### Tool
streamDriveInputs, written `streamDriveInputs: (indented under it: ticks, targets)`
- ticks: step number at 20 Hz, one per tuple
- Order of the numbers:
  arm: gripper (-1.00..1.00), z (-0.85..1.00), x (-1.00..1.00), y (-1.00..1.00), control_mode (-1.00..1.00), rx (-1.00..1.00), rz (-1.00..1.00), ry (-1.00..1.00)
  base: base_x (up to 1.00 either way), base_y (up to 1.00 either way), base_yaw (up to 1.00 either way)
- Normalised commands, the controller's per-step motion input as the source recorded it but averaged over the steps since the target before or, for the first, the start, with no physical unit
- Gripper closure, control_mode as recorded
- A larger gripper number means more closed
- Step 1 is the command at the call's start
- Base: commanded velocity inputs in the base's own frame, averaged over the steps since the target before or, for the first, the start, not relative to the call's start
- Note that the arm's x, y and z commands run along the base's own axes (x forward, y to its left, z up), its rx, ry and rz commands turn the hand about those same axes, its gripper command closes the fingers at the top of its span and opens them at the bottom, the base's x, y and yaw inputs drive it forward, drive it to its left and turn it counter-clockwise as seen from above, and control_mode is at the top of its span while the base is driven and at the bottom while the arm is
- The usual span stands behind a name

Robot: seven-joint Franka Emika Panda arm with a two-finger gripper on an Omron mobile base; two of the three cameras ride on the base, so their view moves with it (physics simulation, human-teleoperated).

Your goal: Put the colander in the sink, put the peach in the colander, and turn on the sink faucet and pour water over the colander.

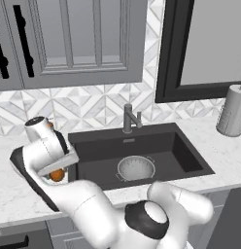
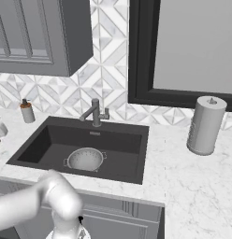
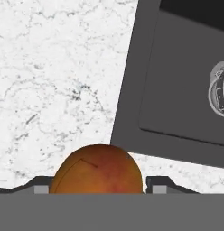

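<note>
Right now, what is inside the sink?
The colander stands on the floor of the sink, below the faucet. Its bowl looks empty. The colander covers the floor under it, so the drain cannot be seen. The peach is outside, over the counter.

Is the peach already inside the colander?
No, the colander sits in the sink with nothing in it; the peach is over the counter.

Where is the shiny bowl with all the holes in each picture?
Left base view: the colander sits on the sink floor, at centre.
Right base view: left of centre, low in the basin, before the sink faucet.
Hand view: cut off at the right edge.
Shared landmark: the dark sink.
</note>
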Motion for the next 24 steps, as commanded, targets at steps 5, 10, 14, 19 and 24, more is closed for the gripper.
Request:
streamDriveInputs:
  ticks: [5, 10, 14, 19, 24]
  targets:
    - [1.0, 0.84, -0.43, -1.0, -1.0, 0.25, 0.0, -0.04, 0.0, 0.0, 0.0]
    - [1.0, 0.49, -0.19, -1.0, -1.0, 0.23, 0.0, 0.0, 0.0, 0.0, 0.0]
    - [1.0, 0.24, 0.0, -1.0, -1.0, 0.11, -0.04, 0.03, 0.0, 0.0, 0.0]
    - [1.0, 0.04, 0.0, -1.0, -1.0, 0.01, -0.11, 0.06, 0.0, 0.0, 0.0]
    - [1.0, 0.0, 0.0, -1.0, -1.0, 0.05, -0.11, 0.14, 0.0, 0.0, 0.0]
